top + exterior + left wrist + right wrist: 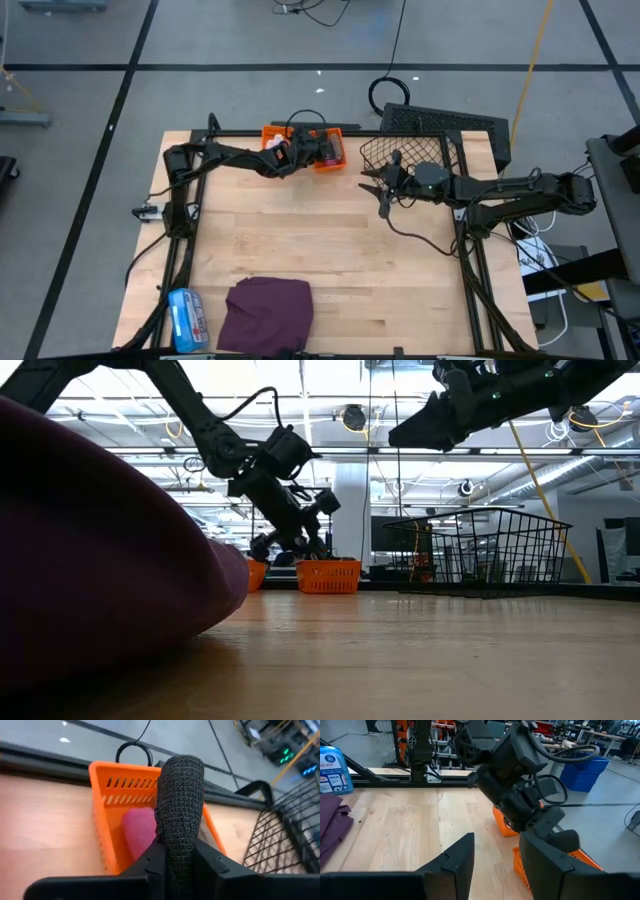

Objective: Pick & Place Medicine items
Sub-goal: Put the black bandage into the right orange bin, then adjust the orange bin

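My left gripper (300, 152) hangs over the orange basket (325, 160) at the table's far edge, shut on a black mesh-textured oblong (180, 795). A pink tube (140, 832) lies on the bottom of the orange basket (107, 795). In the low view my left gripper (300, 545) slants down just above that basket (328, 575). My right gripper (381, 192) is open and empty. It hovers high beside the black wire basket (412, 155) with its fingers (460, 855) partly open. White things and a grey-brown oblong show. My left gripper pinches the black oblong by its near end (179, 855) between the two fingers (150, 865). The oblong lies along the fingers and sticks out past their tips. It is lifted clear, over the orange basket's inside, and the gripper slants down from the table's left.
A purple cloth (268, 312) and a blue-and-white packet (187, 320) lie at the near edge; the cloth fills the left of the low view (90, 550). The black wire basket (490, 550) stands right of the orange one. Bare wood (320, 240) spreads between the arms.
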`<state>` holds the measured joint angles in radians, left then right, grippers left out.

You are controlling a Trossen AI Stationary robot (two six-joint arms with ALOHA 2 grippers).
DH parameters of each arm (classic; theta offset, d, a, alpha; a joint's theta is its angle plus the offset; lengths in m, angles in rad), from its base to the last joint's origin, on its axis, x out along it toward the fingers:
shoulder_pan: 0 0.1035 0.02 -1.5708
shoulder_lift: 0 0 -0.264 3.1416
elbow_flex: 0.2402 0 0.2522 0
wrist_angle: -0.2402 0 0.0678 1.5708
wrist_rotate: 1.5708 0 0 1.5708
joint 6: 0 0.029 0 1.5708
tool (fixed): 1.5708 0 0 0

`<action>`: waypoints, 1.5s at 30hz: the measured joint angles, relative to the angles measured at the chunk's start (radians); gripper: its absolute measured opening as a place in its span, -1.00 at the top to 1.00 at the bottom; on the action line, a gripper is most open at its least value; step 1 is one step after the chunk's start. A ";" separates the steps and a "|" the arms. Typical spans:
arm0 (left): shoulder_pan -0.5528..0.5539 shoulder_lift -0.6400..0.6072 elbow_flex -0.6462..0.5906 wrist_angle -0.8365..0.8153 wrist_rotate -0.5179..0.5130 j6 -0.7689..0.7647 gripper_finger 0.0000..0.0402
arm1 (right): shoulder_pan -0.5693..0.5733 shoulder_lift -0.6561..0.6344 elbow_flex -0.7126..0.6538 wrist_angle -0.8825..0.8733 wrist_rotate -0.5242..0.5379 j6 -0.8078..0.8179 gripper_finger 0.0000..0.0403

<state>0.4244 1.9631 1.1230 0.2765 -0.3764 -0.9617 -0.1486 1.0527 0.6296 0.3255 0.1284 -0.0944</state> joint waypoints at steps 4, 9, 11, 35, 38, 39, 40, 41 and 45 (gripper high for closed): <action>0.002 0.001 0.001 -0.010 -0.001 -0.117 0.57 | 0.000 0.000 0.000 -0.001 0.001 0.000 0.29; 0.001 -0.003 0.001 -0.008 -0.007 -0.138 0.31 | 0.000 0.000 0.000 -0.001 0.000 0.000 0.29; 0.001 -0.003 0.001 -0.010 -0.007 -0.117 0.22 | 0.000 0.000 0.000 -0.001 0.000 0.000 0.29; -0.038 -0.276 -0.001 -0.314 0.286 0.547 0.00 | 0.000 0.000 0.001 -0.046 0.002 0.003 0.30; -0.078 -0.275 -0.054 -0.385 0.200 0.460 -0.03 | 0.000 0.000 0.001 -0.046 0.002 0.003 0.30; -0.089 -0.276 -0.082 -0.380 0.172 0.426 -0.04 | 0.000 0.000 0.001 -0.046 0.002 0.003 0.30; -0.100 -0.276 -0.111 -0.374 0.147 0.393 -0.04 | 0.000 0.000 0.001 -0.046 0.002 0.004 0.30; -0.109 -0.276 -0.137 -0.370 0.121 0.364 -0.04 | 0.000 0.000 0.001 -0.046 0.002 0.004 0.31; -0.127 -0.276 -0.219 -0.375 0.041 0.286 -0.04 | 0.000 0.000 0.001 -0.046 0.002 0.004 0.31</action>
<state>0.2977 1.6875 0.9035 -0.0980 -0.3355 -0.6760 -0.1490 1.0527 0.6304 0.2790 0.1299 -0.0906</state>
